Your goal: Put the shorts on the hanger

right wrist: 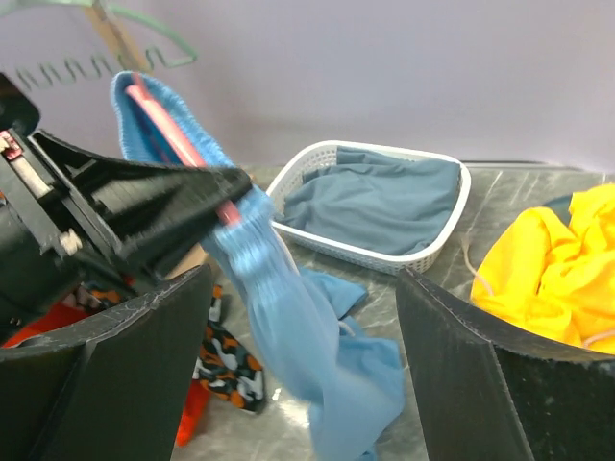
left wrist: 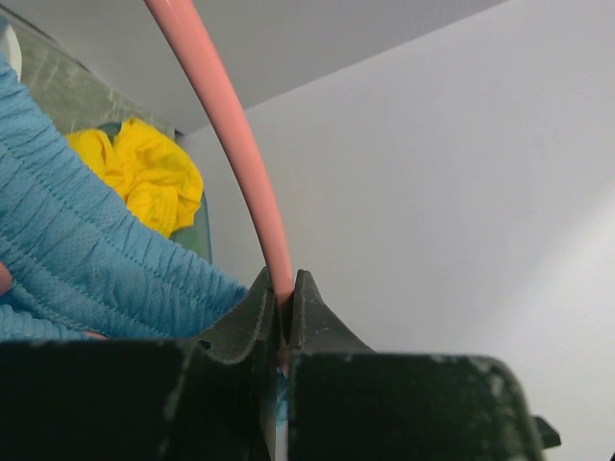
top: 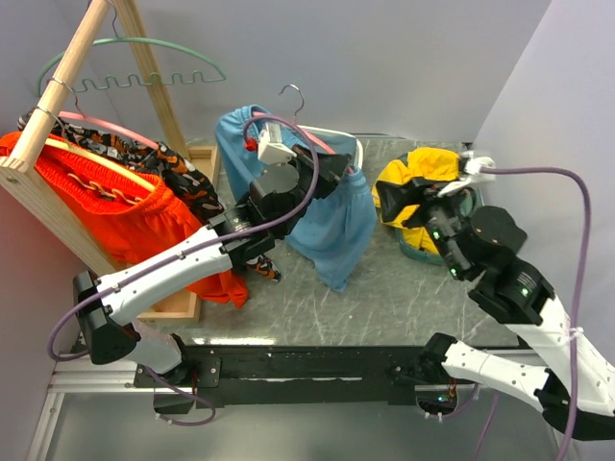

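Left gripper pinches thin pink arched hanger tight; right gripper, wide and empty, backs away from light-blue fabric shorts.

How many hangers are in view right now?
3. A green hanger hangs on the wooden rack; a pink one under it carries patterned shorts; the pink hanger with the blue shorts is pinched in the left gripper. Others may hide under the orange shorts.
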